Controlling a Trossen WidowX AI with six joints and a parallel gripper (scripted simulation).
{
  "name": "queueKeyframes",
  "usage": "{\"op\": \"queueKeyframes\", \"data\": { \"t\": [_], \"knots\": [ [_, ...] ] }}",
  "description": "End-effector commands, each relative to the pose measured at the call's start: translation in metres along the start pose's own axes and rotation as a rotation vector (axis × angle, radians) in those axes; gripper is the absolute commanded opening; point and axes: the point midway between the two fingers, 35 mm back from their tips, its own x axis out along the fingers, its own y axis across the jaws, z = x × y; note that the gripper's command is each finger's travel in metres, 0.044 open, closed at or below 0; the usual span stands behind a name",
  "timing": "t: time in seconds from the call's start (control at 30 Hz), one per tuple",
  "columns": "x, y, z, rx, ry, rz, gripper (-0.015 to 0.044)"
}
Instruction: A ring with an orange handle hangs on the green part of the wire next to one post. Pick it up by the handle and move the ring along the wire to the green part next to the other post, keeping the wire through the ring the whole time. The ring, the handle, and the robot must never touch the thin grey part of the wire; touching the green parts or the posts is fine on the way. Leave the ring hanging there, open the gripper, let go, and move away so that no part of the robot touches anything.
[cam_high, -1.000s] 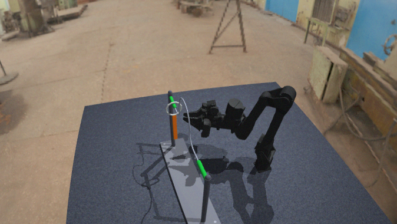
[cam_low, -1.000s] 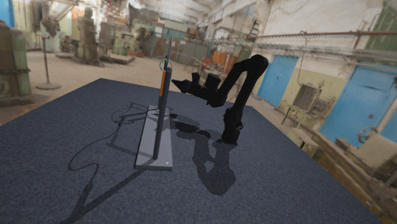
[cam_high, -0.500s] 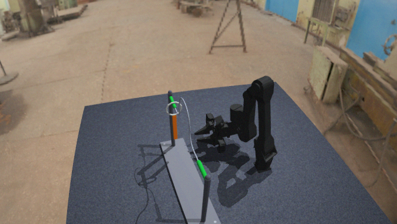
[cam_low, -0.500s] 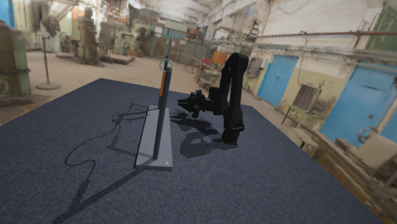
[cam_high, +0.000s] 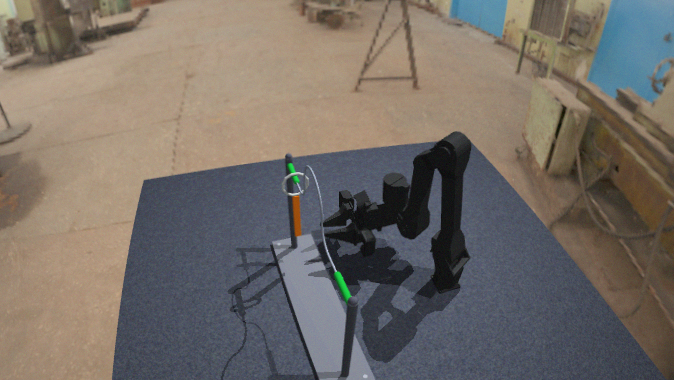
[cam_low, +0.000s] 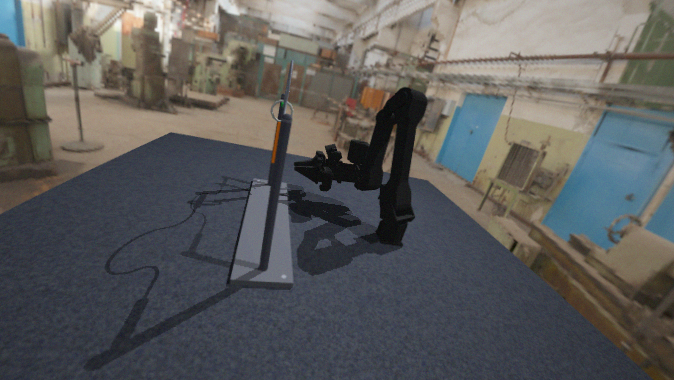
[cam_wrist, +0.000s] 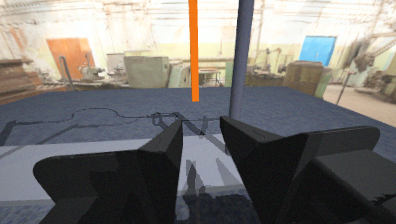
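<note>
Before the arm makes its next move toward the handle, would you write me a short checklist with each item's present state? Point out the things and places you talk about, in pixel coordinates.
1. Ring (cam_high: 284, 189) (cam_low: 272, 111) around the wire assembly, by the far post (cam_high: 293, 220): ok.
2. Handle (cam_high: 297, 216) (cam_low: 275, 145) (cam_wrist: 194, 55) hanging down, free of the fingers: ok.
3. Gripper (cam_high: 324, 229) (cam_low: 295, 166) (cam_wrist: 201, 122) open, with a gap between the fingertips: ok.
4. Handle between the fingers, ready to grip: not ok; it hangs beyond the tips.
5. Enough clearance from the grey wire (cam_high: 321, 210) for the approach: cannot tell.
</note>
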Motion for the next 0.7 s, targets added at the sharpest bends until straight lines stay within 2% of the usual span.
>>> {"op": "queueKeyframes", "data": {
  "t": [0.0,0.67],
  "knots": [
    [0.015,-0.001,0.021,0.028,-0.034,0.001,0.0160],
    [0.030,-0.003,0.022,0.027,-0.036,0.001,0.0160]
  ]
}}
